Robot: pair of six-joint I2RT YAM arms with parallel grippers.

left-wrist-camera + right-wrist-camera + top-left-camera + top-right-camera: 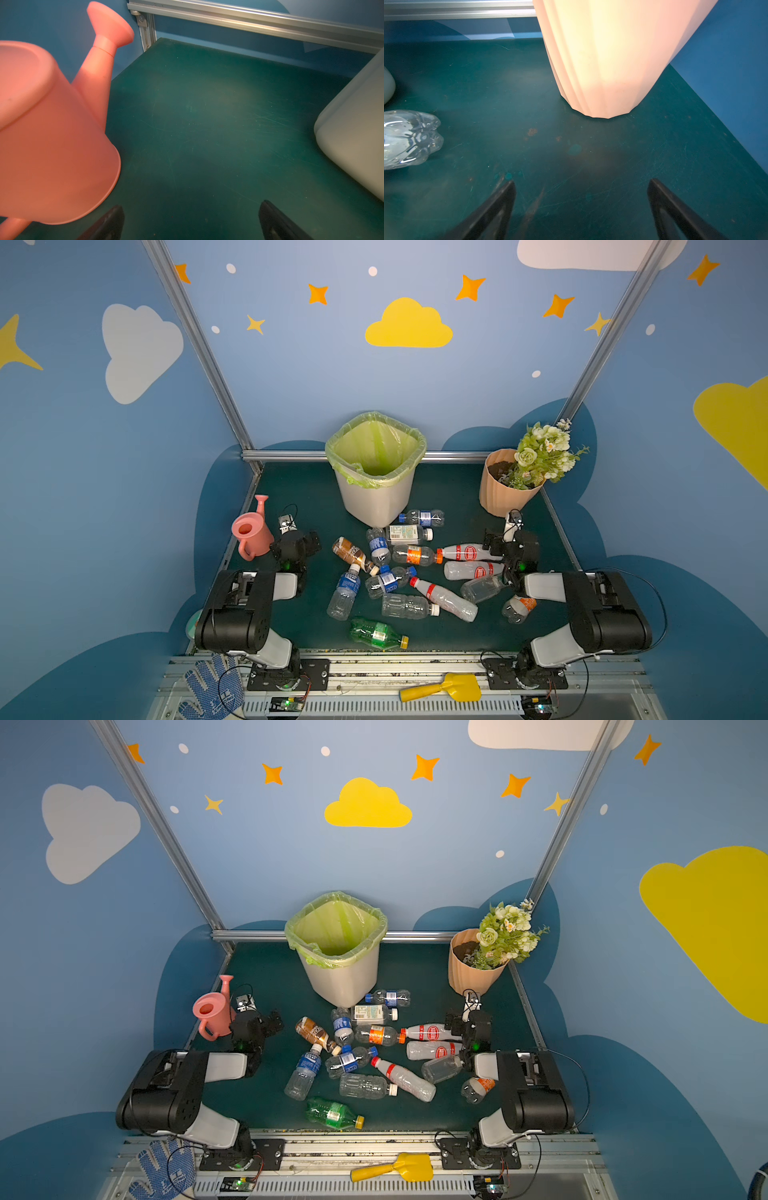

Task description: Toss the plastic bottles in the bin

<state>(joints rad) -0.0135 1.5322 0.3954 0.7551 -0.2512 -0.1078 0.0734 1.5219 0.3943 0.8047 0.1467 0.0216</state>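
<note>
Several plastic bottles (405,568) (365,1052) lie in a loose pile mid-mat, among them a green one (376,632) nearest the front and a brown-labelled one (351,551). The off-white bin (376,497) (340,977) with its yellow-green liner stands behind the pile and looks empty. My left gripper (300,540) (191,205) hovers open beside the watering can, left of the pile, nothing between its fingers. My right gripper (510,542) (582,181) is open over bare mat in front of the flowerpot. One clear bottle's base (409,139) lies to its side.
A pink watering can (251,533) (52,135) stands close against the left gripper. A ribbed peach flowerpot (500,489) (608,62) with flowers sits at the back right. The bin's wall (353,135) shows in the left wrist view. A yellow scoop (440,689) and a glove (212,689) lie on the front rail.
</note>
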